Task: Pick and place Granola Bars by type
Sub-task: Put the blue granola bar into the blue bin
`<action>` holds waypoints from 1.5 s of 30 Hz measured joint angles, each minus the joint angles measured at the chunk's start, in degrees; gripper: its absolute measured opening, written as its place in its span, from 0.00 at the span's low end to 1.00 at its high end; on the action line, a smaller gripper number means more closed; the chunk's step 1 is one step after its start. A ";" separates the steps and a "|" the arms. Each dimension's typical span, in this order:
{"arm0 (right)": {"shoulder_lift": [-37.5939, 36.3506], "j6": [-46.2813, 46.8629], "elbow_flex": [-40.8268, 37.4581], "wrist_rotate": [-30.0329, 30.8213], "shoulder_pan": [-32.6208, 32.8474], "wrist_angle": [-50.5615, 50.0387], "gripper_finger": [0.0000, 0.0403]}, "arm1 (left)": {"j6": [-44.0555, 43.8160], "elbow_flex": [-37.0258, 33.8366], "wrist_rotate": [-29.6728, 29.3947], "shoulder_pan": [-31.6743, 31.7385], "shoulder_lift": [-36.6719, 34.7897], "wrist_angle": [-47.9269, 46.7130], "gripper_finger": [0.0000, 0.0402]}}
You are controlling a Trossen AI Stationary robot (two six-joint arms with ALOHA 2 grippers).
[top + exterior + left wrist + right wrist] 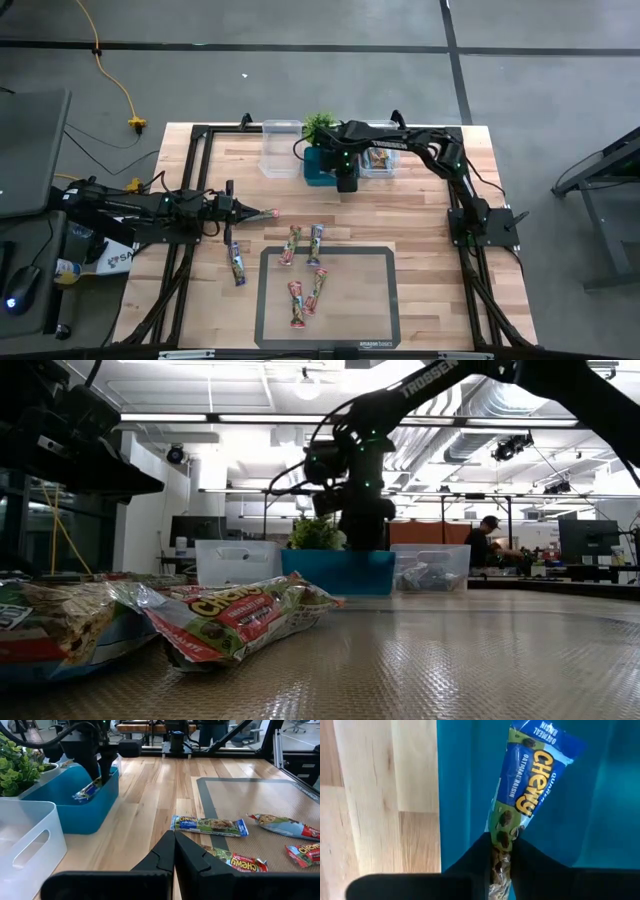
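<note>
My right gripper [347, 180] hangs over the blue bin [318, 172] at the table's far side, shut on a blue-wrapped granola bar [525, 785]. My left gripper [250, 212] is shut at the table's left, pointing right. A red-wrapped bar [270, 213] lies on the wood just past its tips; whether they touch it I cannot tell. Several more bars lie flat on and beside the dark mat [370, 300], such as a green one [209, 825] and a red one [297, 303]. One bar [237, 263] lies left of the mat. My right gripper pinches the blue bar between its two fingers at one end [501, 840], coming from above and pointing down. The bar [86, 792] hangs slanted below the fingers, and its free end reaches down inside the blue bin's [90, 812] wall.
A clear bin [280, 148] stands left of the blue bin. Another clear bin [378, 160] on its right holds bars. A small green plant [318, 125] stands behind the blue bin. Black frame rails [185, 180] run along the table's sides. People sit in the room behind [490, 540].
</note>
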 joint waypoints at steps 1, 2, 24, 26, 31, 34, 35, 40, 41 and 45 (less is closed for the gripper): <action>0.00 0.11 0.00 -0.02 0.01 0.23 0.11 | 0.00 0.01 0.00 0.01 0.01 0.01 0.00; 0.00 0.13 0.00 -0.02 -0.01 0.39 0.12 | 0.00 0.01 0.00 -0.01 0.02 0.01 0.00; -0.07 6.57 7.01 -2.96 0.17 -5.91 0.40 | 0.01 0.01 0.00 -0.01 0.00 -0.01 0.00; -0.11 7.47 9.80 -4.50 0.17 -7.50 0.41 | 0.01 0.01 0.00 0.00 0.01 0.00 0.00; -0.13 10.27 17.97 -10.34 0.19 -10.09 0.41 | 0.00 0.00 0.00 0.00 0.01 0.01 0.00; -0.13 11.92 23.46 -11.78 0.56 -10.53 0.39 | -0.01 -0.01 0.00 -0.01 0.00 -0.01 0.00; -0.13 12.07 25.52 -11.78 0.81 -10.59 0.38 | 0.01 0.01 0.00 -0.01 0.00 0.01 0.00; -1.91 13.70 32.02 -12.11 2.89 -8.57 0.36 | -0.01 0.01 0.00 -0.01 0.02 -0.01 0.00; -3.76 14.63 30.25 -12.12 3.22 -6.51 0.36 | 0.00 -0.01 0.00 0.01 0.00 -0.01 0.00; -8.84 17.14 27.46 -10.34 5.31 -4.14 0.36 | 0.00 0.00 0.00 -0.01 0.01 0.01 0.00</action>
